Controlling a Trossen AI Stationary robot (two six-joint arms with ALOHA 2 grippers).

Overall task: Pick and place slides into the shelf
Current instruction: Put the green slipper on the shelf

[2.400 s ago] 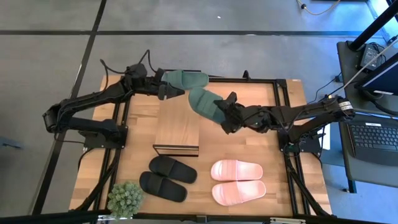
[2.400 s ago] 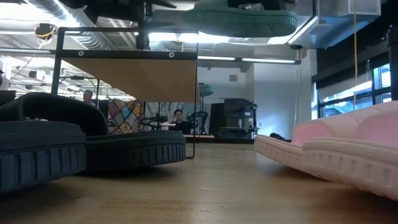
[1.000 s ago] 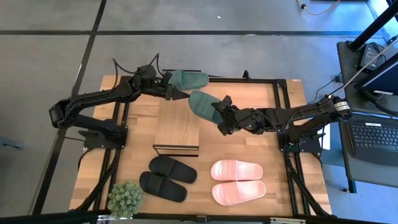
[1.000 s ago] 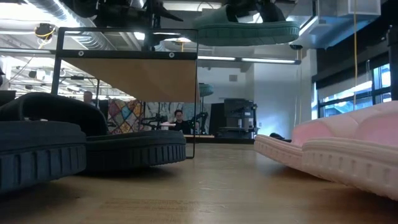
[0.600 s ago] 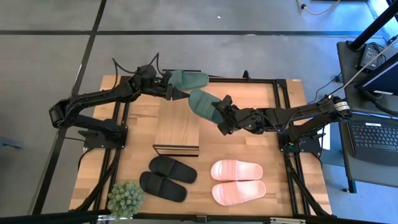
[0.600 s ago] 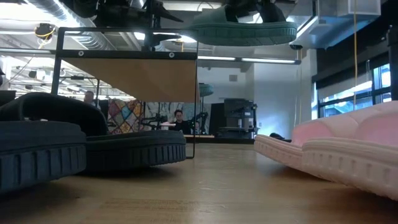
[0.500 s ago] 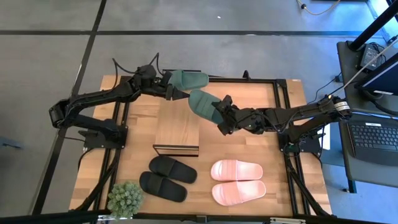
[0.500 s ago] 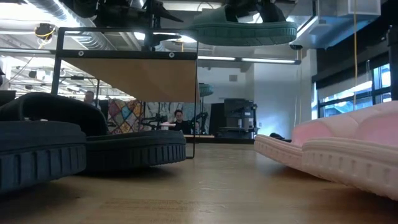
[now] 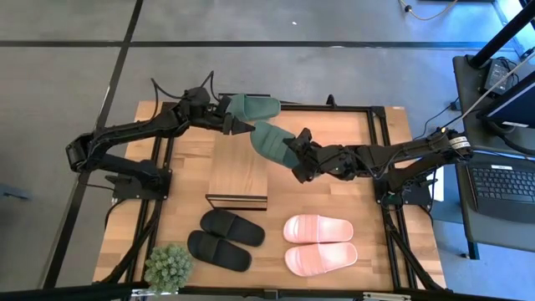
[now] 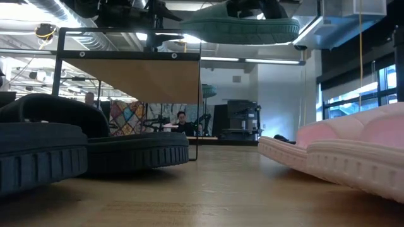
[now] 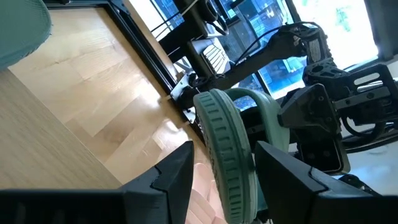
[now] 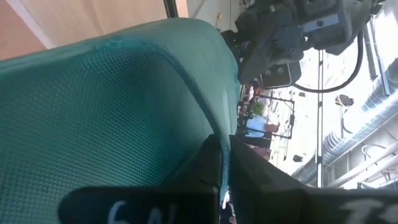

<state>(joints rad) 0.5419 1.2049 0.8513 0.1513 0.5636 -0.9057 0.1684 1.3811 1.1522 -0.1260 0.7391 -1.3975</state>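
Little can be read. In the right wrist view, pale handwritten marks that look like "6A" stand on the right claw's [image 12: 221, 168] dark body; the rest of the marking is cut off. Nothing else carries legible text.

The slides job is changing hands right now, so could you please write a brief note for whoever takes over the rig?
Right gripper: shut on a dark green slide, held in the air by the shelf's far right corner.
Left gripper: fingers open around that slide's end, behind the shelf.
Second green slide lies on the far end of the shelf's top plank.
Black pair and pink pair lie in front of the shelf.
Done: one green slide on the shelf's top plank; the lower tiers cannot be seen.
Left: as far as can be seen, the other five slides.
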